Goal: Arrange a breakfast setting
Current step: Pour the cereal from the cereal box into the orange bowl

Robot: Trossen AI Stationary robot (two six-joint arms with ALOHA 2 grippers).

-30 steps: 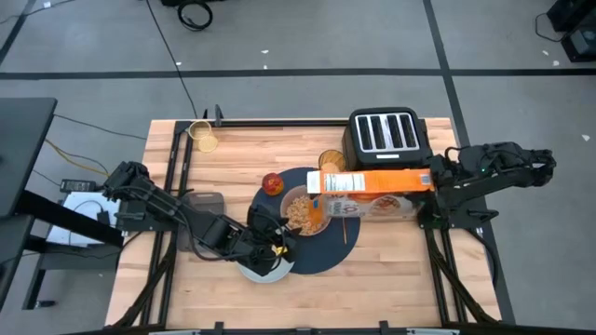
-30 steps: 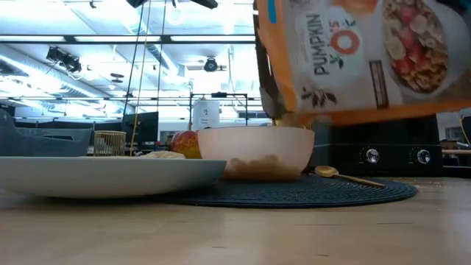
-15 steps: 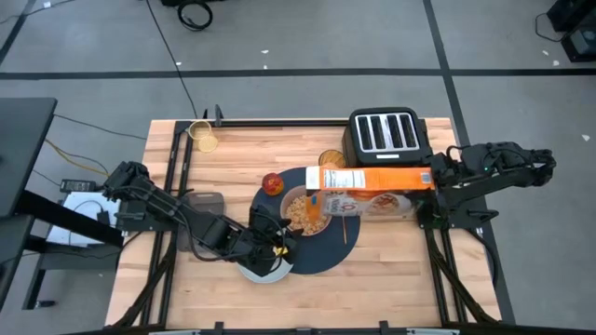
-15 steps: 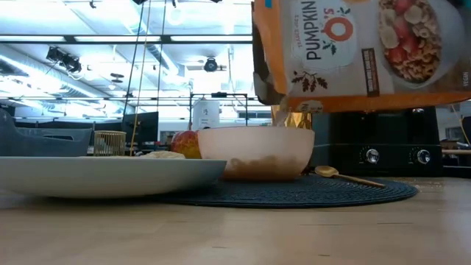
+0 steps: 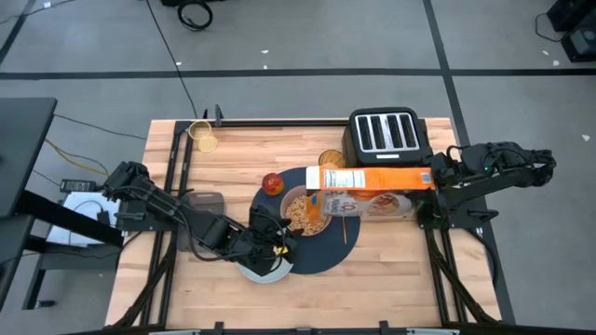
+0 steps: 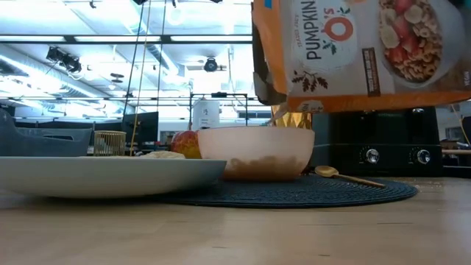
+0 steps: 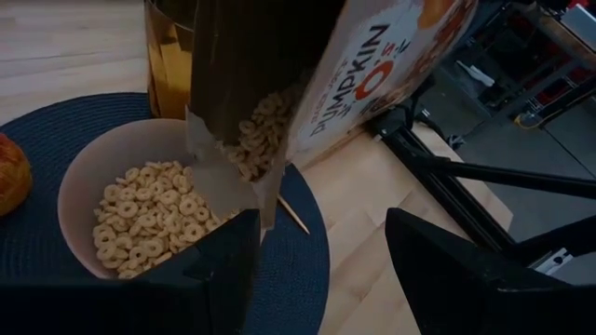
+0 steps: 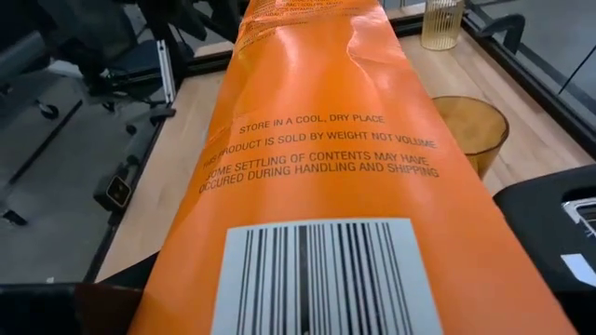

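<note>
Bowl just beside left claw.

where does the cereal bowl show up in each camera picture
High view: bowl centre, on the mat.
Low view: centre, under the cereal box.
Left wrist view: left of middle, full of cereal rings.
Right wrist view: not visible; the box fills it.
Shared landmark: the box.

High view: overhead, straight down, whole table in frame. Low view: tabletop height, level, close to the plate. Left wrist view: near, angled down into the bowl. Right wrist view: pressed along the cereal box. All share the box.
</note>
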